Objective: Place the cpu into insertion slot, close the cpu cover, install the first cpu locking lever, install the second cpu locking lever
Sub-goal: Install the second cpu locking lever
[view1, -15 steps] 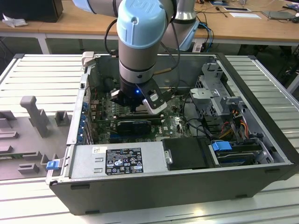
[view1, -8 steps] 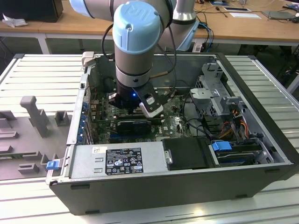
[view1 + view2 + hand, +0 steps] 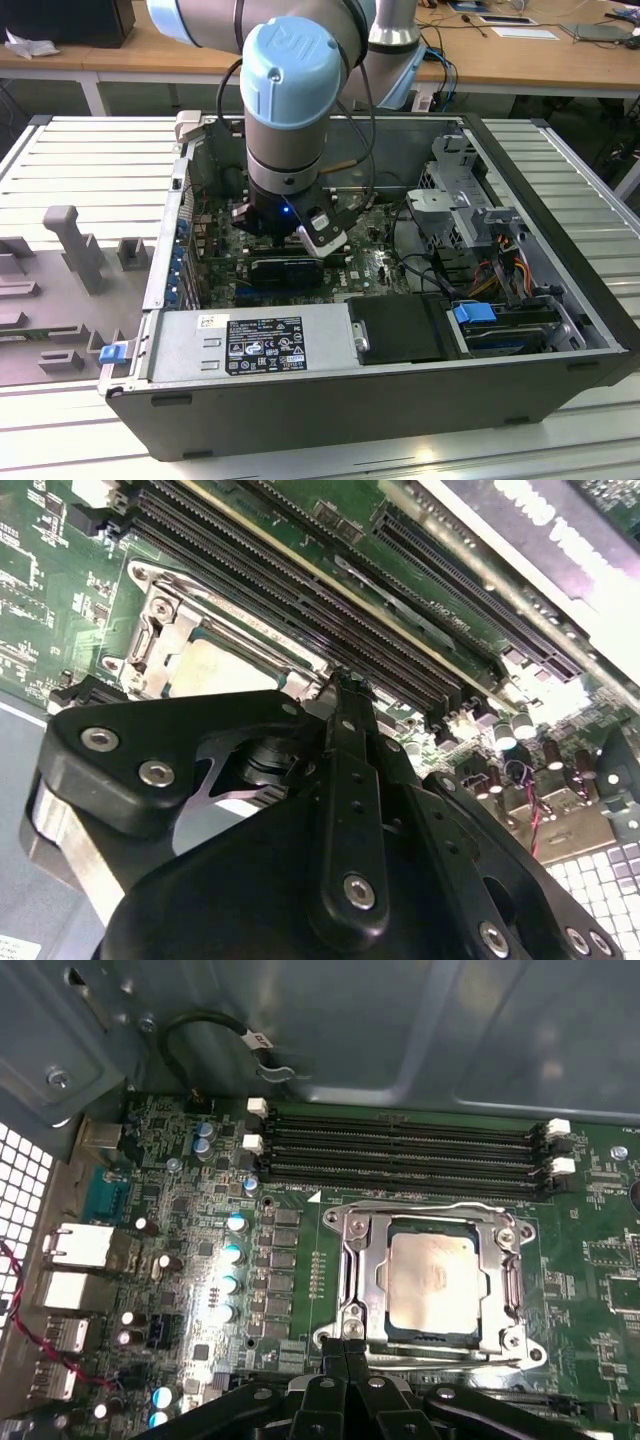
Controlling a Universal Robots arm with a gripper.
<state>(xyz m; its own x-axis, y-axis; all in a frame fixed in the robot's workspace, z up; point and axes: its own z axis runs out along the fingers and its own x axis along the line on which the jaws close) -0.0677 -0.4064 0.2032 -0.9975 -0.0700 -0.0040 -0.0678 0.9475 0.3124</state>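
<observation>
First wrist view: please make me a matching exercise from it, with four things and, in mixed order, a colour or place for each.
Things:
1. cpu
2. cover
3. memory slots
4. gripper

Descriptions:
a. long and black, beside the socket
b. pale square, lying in the socket
c. at the socket's edge, on the side away from the memory slots
d. metal frame, lying flat around the cpu

Pairs: 1-b, 2-d, 3-a, 4-c

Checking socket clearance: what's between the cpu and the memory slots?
In the first wrist view, the cpu cover frame edge and a green board strip separate the cpu from the memory slots.
</observation>
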